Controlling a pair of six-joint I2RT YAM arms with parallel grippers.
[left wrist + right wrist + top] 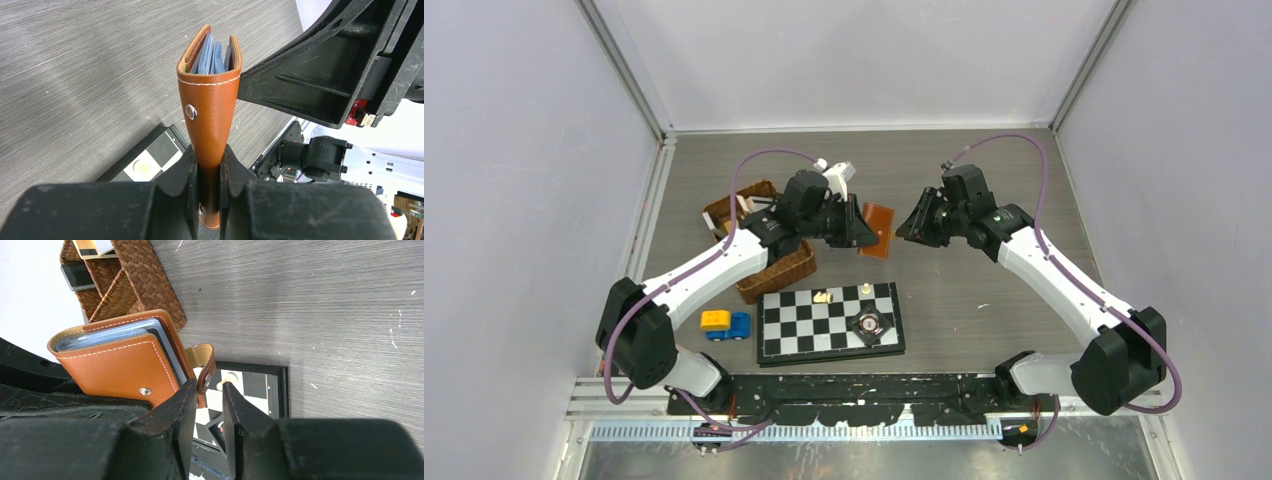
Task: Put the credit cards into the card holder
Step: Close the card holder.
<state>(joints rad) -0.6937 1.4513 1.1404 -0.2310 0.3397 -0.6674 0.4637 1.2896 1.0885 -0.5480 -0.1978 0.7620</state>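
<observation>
Smooth tan-brown leather all over the card holder [210, 110], with a neat line of white stitches along the edge and a small round shiny snap [190, 111] on the side. Small and flat, folded like a little book, with soft rounded corners. Gapes a bit at the far end. Tucked inside: clear plastic sleeves [209, 56], thin, flat and grey-blue, packed side by side between the two leather sides. Held up in the air over the grey, wood-streaked table [984, 180], between the two arms.

Pinched tight by the narrow end in the left gripper [208, 167], hard black fingers pressing on both sides.

Right gripper [206, 390] partly open, with a small gap between the black fingertips. Sits right at the curled leather strap [204, 365] sticking out from the card holder. Touching the strap or not: cannot tell.

Nearby on the table: a brown woven basket [130, 285] with a bumpy criss-cross weave, a flat chessboard [829, 322] of black and white squares, and a small blue and yellow toy truck [724, 323].
</observation>
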